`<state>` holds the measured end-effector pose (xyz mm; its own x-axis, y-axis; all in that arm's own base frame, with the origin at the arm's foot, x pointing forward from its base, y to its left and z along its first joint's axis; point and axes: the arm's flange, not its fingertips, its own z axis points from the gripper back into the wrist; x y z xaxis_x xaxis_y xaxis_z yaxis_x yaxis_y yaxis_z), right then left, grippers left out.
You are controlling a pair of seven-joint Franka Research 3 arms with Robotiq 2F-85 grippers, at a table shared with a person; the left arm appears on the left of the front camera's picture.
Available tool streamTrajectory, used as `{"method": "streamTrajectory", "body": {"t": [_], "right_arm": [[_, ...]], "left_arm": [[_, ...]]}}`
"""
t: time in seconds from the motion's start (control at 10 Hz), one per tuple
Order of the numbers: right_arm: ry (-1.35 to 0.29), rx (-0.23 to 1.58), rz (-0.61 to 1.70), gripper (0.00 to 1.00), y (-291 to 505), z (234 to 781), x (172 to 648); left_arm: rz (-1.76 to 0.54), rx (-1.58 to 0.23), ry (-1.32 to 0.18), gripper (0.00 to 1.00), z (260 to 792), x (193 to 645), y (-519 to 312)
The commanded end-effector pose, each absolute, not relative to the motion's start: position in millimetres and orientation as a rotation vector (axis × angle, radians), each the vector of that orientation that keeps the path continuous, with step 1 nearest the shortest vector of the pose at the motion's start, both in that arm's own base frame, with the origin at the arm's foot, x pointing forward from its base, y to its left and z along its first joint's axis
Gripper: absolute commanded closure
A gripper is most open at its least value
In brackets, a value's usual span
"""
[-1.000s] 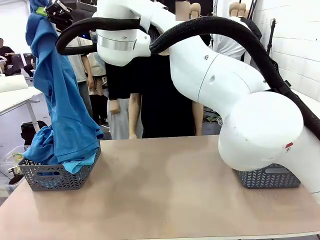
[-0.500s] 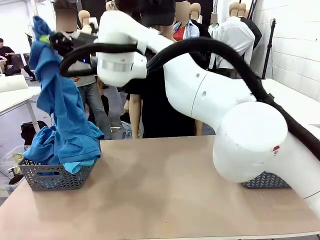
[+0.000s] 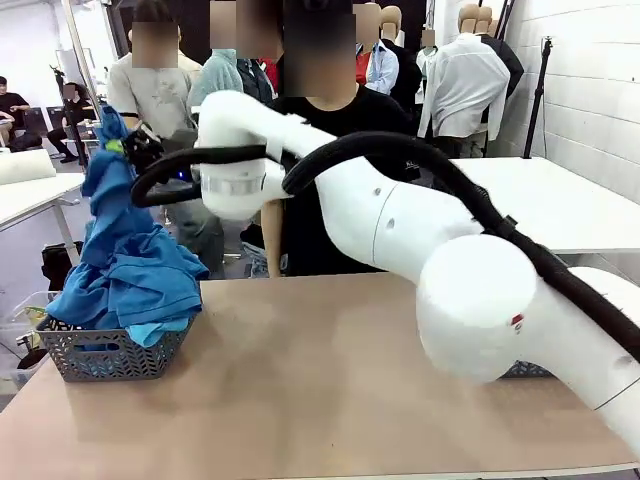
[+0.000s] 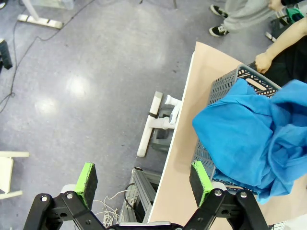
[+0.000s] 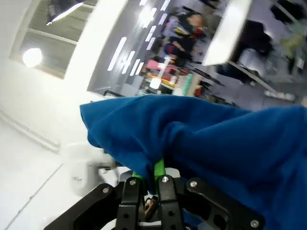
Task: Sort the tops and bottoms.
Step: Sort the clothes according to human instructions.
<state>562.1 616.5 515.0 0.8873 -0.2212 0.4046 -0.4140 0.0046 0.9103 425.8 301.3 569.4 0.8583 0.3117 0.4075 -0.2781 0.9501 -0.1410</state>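
- Across the table [image 3: 330,390], our right arm reaches to the left-hand grey basket [image 3: 110,352], its right claw [image 3: 128,150] pinching a blue top [image 3: 125,265] by a bunched fold near the top of the garment.
- We judge the step in hand to be lowering this top into its basket; doing it well means keeping the pinch firm until the fabric lies in the basket's middle, since much of the cloth drapes over the near rim and could slide out onto the table.
- The top is bright blue, soft and crumpled, heaped in the basket with one peak drawn upward to the claw.
- Our left claw [image 4: 144,179] hangs spread and empty beyond the table's edge, beside that basket.
- A second grey basket [image 3: 525,371] sits at the far right, mostly hidden by the arm.
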Motion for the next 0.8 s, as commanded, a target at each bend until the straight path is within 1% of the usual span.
{"method": "streamTrajectory", "body": {"t": [0.0, 0.2, 0.3, 0.6, 0.7], "right_arm": [[-0.394, 1.393, 0.072, 1.00, 790.7, 538.4, 704.3], [-0.365, 1.272, 0.066, 1.00, 805.6, 508.7, 711.7], [-0.379, 1.215, 0.047, 1.00, 805.0, 503.2, 715.2], [-0.321, 1.074, 0.054, 1.00, 805.5, 497.8, 720.9], [-0.310, 0.994, 0.060, 1.00, 806.5, 491.8, 720.6]], "left_arm": [[0.311, -0.088, -0.445, 0.00, 569.6, 423.3, 301.3], [0.311, -0.088, -0.445, 0.00, 569.6, 423.3, 301.3], [0.311, -0.088, -0.445, 0.00, 569.6, 423.3, 301.3], [0.311, -0.088, -0.445, 0.00, 569.6, 423.3, 301.3], [0.311, -0.088, -0.445, 0.00, 569.6, 423.3, 301.3]]}}
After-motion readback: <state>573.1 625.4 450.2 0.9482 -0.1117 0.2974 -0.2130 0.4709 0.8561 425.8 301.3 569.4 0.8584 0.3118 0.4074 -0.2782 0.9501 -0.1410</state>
